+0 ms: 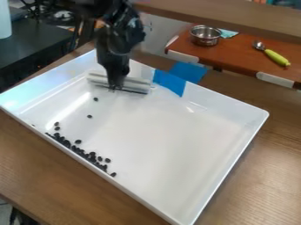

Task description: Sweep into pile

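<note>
The tool [115, 86], clamped on the brush [137, 85] by the tray's [159, 136] far wall, could scatter the beans [91, 157] along the near wall if its stroke lands too hard.

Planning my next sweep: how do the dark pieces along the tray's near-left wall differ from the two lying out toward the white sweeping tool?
The wall pieces form a long, crowded line; the outlying pieces are just two, set apart. The wall pieces lie farther from the white tool; the outlying ones are nearer it, on the open floor of the tray. Both groups are small and dark.
</note>
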Controlling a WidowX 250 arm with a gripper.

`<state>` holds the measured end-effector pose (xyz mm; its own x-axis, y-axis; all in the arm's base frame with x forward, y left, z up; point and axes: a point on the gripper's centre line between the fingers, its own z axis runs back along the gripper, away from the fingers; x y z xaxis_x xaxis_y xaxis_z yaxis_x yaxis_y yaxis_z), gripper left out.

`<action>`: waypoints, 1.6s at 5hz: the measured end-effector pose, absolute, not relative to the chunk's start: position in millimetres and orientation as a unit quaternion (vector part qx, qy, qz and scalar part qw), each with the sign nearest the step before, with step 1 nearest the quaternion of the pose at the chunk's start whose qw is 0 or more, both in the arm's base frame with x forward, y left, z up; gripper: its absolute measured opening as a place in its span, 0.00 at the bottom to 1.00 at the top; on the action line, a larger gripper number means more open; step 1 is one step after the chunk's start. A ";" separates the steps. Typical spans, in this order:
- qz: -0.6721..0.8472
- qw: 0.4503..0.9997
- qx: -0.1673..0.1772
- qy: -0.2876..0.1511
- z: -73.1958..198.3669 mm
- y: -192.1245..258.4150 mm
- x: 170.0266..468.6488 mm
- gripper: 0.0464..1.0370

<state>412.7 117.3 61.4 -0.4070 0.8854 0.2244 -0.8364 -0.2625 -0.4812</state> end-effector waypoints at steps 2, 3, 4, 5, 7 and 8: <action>0.782 0.573 -0.031 -0.243 56.8 123.0 378.8 0.30; 0.772 0.601 -0.018 -0.205 58.7 115.6 345.5 0.30; 0.764 0.619 -0.009 -0.181 59.9 105.9 315.7 0.30; 0.746 0.643 0.006 -0.171 57.8 99.8 288.8 0.30; 0.715 0.679 -0.005 -0.167 58.8 84.2 267.6 0.30; 0.733 0.653 -0.038 -0.185 78.5 65.9 303.1 0.30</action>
<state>303.1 65.9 78.5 -0.1442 0.9719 0.1860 -0.9435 -0.0783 -0.3220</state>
